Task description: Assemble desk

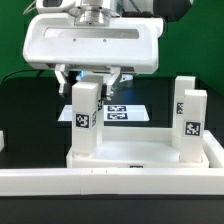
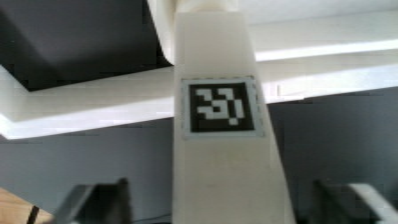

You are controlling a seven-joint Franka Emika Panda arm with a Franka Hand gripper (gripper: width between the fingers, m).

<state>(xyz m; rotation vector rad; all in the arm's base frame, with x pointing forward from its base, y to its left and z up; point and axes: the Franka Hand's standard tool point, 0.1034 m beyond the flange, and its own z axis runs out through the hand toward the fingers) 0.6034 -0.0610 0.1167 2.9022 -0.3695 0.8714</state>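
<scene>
Exterior view: large flat white rectangular plastic desk panel with raised rim lies on the black surface under the hand. Three short white square-section tagged legs stand upright on it: near leg directly beneath the hand, other two well apart. Remaining leg unseen; probably about three-quarters done.

Wrist view: near leg between parted fingers, gaps visible either side; nothing gripped.

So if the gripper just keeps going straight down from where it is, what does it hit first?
Most likely the upright leg: the gripper hangs right over it, open jaws astride its top. In the wrist view the leg runs between the fingers. Farther down it would meet the desk panel, though depth is unclear.
</scene>
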